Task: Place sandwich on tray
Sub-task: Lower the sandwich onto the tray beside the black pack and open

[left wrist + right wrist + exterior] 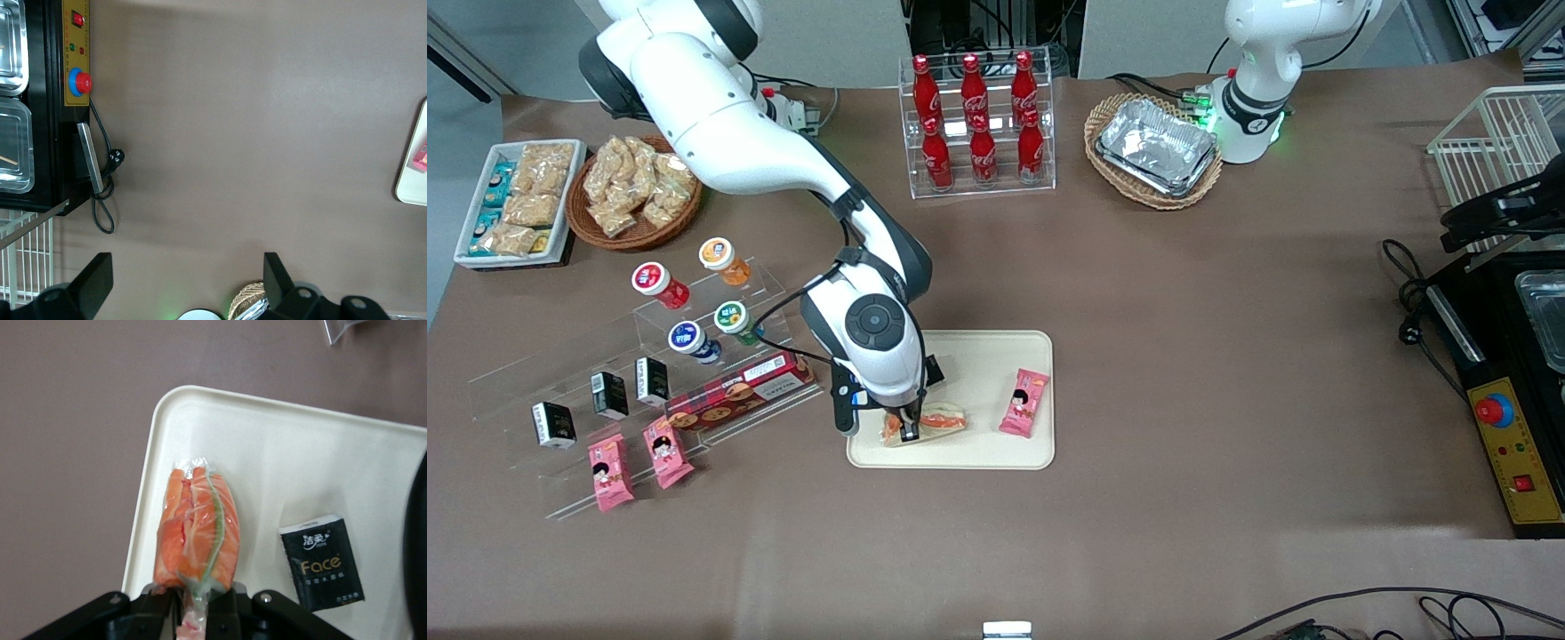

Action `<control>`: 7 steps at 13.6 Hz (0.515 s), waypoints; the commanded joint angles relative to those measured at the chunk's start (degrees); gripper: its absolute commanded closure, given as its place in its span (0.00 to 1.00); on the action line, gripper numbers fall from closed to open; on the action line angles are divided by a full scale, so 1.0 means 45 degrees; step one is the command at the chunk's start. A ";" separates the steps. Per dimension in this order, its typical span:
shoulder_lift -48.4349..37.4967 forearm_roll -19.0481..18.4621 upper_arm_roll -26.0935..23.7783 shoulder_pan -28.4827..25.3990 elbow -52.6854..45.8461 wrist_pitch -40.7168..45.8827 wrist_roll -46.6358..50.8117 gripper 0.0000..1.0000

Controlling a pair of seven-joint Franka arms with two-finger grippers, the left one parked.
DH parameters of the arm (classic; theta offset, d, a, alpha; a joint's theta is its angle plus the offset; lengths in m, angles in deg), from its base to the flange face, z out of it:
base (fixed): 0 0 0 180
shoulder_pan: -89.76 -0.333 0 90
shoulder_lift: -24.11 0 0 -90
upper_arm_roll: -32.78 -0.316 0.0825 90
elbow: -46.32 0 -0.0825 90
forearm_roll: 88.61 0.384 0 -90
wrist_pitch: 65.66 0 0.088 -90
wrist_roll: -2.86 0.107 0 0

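The end effector (908,428) is low over the cream-white tray (969,458), at the edge nearest the front camera — its fingers closed on the wrapped sandwich (935,420), whose orange-and-green filling edge (199,533) faces the wrist camera. Beside the sandwich on the tray lie a pink snack packet (1024,402) and a black "Face" tissue pack (322,561). Farther back, cola bottles (974,116) stand in a clear rack.

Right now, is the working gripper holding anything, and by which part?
Yes. The gripper, over the cream-white rectangular tray, grips the clear-wrapped orange-and-green sandwich by one end of its wrapper.
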 commanded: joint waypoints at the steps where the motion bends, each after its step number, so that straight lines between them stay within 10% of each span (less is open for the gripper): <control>1: 0.0440 -0.0352 0.0136 -0.0124 -0.0572 -0.0336 0.1355 1.00; 7: 0.1513 -0.0372 0.0894 -0.0824 -0.1626 -0.1117 0.1944 1.00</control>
